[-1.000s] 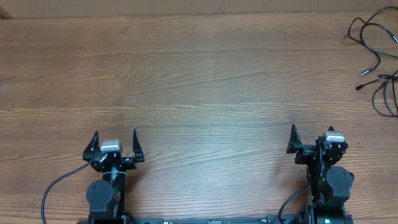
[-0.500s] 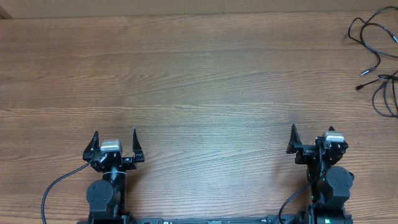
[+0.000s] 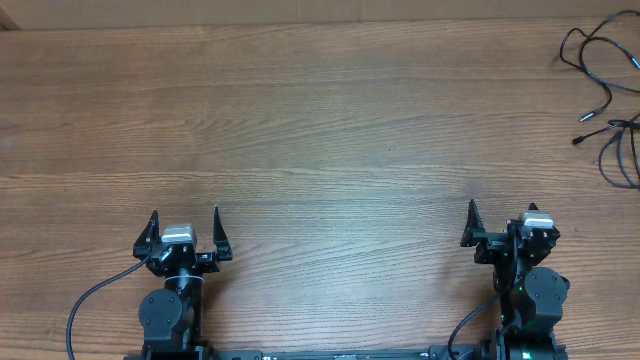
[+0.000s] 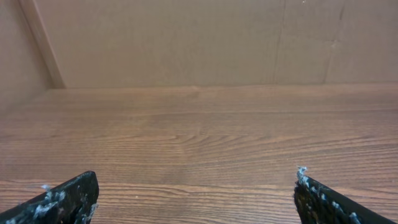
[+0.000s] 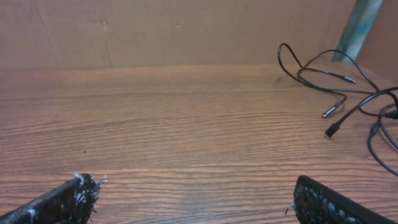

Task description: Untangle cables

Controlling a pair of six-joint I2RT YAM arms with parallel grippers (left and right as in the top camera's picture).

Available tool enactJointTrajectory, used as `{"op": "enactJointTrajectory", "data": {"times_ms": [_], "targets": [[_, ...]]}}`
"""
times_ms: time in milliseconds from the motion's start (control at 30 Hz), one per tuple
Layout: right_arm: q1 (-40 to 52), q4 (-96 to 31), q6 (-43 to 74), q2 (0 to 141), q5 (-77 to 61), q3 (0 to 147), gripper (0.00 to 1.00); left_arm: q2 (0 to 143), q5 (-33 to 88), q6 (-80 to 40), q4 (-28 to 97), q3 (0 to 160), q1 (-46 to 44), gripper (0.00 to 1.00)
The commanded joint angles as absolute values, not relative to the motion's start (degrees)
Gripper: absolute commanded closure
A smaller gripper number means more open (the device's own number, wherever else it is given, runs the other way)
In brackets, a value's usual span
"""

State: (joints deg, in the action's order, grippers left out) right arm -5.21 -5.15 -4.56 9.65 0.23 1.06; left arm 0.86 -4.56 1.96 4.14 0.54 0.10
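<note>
both arms are folded low and well apart, the left arm point(image 3: 165, 310) and the right arm point(image 3: 530, 295) facing forward. the left gripper point(image 3: 186, 216) is level, its jaws spread wide. the right gripper point(image 5: 191, 183) is level and wide apart too, its dark fingertips point(image 5: 78, 186) flecked with pale scuffs.

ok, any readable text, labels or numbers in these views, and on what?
None: no words, labels, brands or numbers can be read in any view. The wooden table is plain, and the cables show no legible markings.
</note>
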Motion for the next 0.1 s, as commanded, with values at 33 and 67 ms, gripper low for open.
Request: {"op": "enactJointTrajectory", "data": {"times_ms": [33,67], "targets": [[-5.0,-4.8,-5.0,9.7,0.4,0.5,0.0,0.3,-4.9,3.2,4.0,0.3,0.4,0.0],[-5.0,-4.8,-5.0,9.7,0.4,0.5,0.0,0.3,-4.9,3.2,4.0,0.3,0.4,0.0]]}}
